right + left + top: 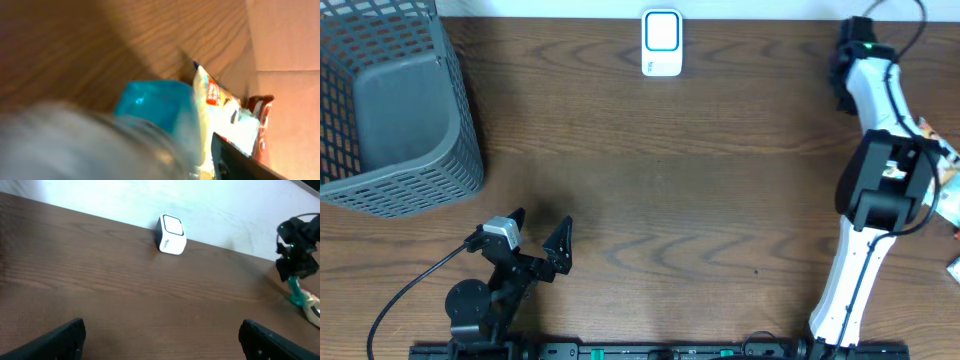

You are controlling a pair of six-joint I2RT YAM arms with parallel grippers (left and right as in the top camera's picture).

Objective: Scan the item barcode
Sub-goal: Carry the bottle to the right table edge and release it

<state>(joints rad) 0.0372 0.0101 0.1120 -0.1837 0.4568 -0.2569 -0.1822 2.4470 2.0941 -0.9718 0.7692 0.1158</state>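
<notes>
Left arm (485,290): set at the near edge of the bench (650,200); left fingers (560,248) spread wide, nothing held
Right arm (880,185): stretched over the bench's right edge; right fingers (237,159) blurred, spread cannot be told
Basket (460,150): grey mesh, far left, only its floor seen inside
Scanner (662,42): far edge, centre
Packets (948,195): right edge, beside the right arm, blue item (150,102) alongside

Dark brown wood-grain surface (650,190); grey basket (465,140) with a lattice pattern; white scanner (662,42) with a blue-outlined face; white right arm (855,270) with black joints; blurred turquoise object (150,102) beside a white-and-red packet (220,107).
</notes>
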